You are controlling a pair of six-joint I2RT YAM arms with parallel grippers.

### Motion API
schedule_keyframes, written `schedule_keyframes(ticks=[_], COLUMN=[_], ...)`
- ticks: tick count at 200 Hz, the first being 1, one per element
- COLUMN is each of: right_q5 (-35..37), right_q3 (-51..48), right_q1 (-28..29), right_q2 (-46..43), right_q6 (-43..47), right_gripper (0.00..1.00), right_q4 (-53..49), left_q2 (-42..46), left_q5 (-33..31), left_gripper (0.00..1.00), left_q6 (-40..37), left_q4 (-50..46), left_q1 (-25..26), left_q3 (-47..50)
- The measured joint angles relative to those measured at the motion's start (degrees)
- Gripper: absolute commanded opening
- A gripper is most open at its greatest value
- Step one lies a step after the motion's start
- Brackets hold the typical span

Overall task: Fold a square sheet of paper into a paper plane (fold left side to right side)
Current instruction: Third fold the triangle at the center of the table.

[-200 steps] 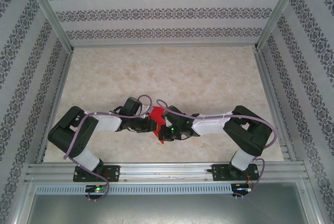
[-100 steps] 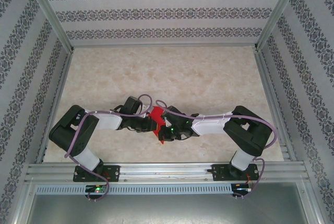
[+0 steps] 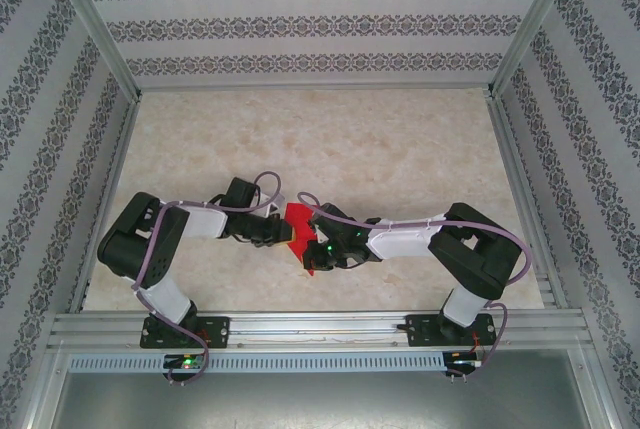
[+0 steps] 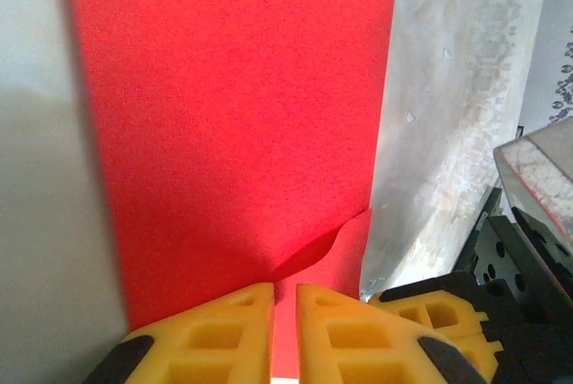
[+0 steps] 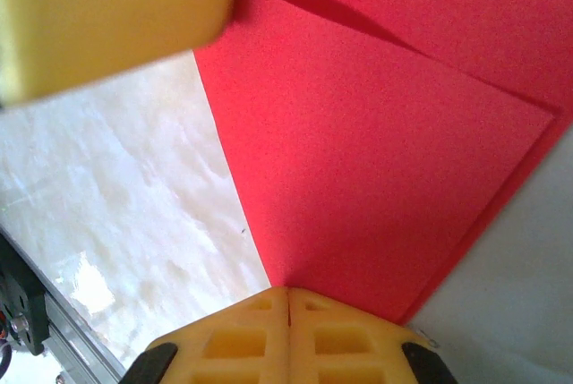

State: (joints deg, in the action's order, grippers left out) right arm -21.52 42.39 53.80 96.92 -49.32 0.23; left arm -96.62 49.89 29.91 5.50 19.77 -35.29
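Now | left fingers [image 4: 208, 335] slightly apart over red paper [image 4: 233, 115] | right fingers [image 5: 235, 341] clamped on it

The square sheet of paper [image 4: 233, 115] was thin red paper, matt, with a fine grainy surface and crisp creases. The jaws of the left gripper [image 4: 285, 293] and the right gripper [image 5: 288, 294] were yellow moulded plastic, smooth and matt, set on black plastic. The tabletop [image 3: 400, 149] looked like pale marbled laminate, smooth with a soft sheen. The frame rails [image 3: 320, 327] were bare brushed metal, and the walls [image 3: 320, 24] had a matt printed covering.
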Motion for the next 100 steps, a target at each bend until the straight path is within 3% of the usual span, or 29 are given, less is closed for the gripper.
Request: schedule_keyframes(ticks=[47, 73, 100], right_q5=[0.0, 0.0, 0.0], right_q3=[0.0, 0.0, -0.4], right_q1=[0.0, 0.0, -0.4], right_q2=[0.0, -0.1, -0.5], right_q6=[0.0, 0.3, 1.6], right_gripper=[0.00, 0.00, 0.00], right_q4=[0.0, 0.0, 0.1], left_q2=[1.4, 5.0, 10.4], left_q5=[-3.3, -8.3, -9.1], left_gripper=[0.14, 0.14, 0.14], left_q6=[-2.6, -4.1, -4.4], left_q4=[-2.1, -3.6, -4.5], left_q1=[-3.8, -5.7, -5.6], left_q3=[-0.7, -0.7, -0.4])
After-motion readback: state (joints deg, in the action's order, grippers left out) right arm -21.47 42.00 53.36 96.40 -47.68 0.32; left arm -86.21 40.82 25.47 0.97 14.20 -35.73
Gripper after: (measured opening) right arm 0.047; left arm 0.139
